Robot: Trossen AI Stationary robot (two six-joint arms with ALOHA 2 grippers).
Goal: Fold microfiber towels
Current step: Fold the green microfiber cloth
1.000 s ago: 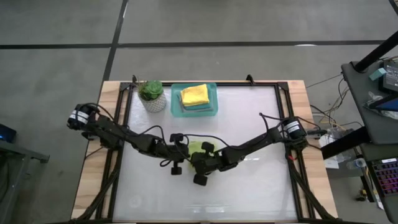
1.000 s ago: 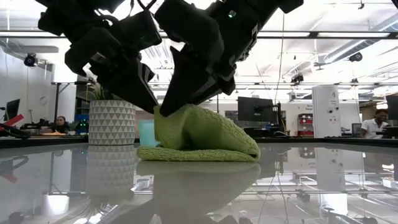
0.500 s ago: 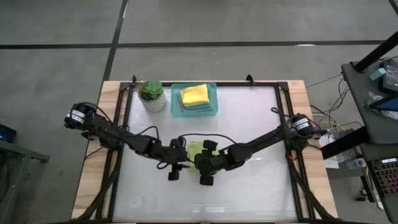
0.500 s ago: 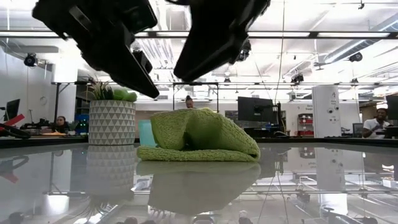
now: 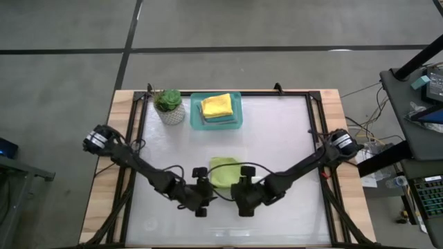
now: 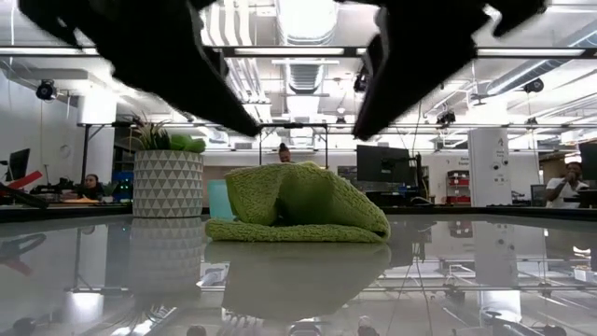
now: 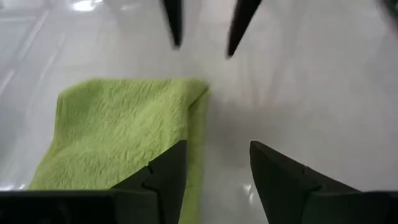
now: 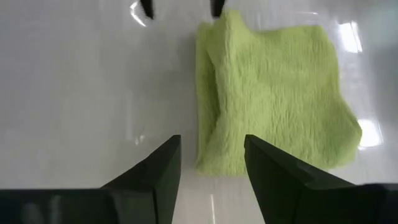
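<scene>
A lime green towel (image 5: 223, 171) is seen lying folded and a bit lumpy on the shiny white counter (image 5: 277, 131), near its middle. The left hand (image 5: 201, 200) and the right hand (image 5: 243, 200) are held just above the counter, close to the towel's near edge. Both hands are spread apart and nothing is pinched. More folded towels (image 5: 217, 106), yellow on top, are stacked in the teal tray (image 5: 196, 114) beside a potted plant (image 5: 169, 106).

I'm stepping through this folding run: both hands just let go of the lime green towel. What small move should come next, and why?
Probably regrasp the lime green towel to fold it once more or carry it to the teal tray: it lies bunched and free on the table, the left hand and right hand are open beside it, and the yellow towel is already stacked there.
</scene>
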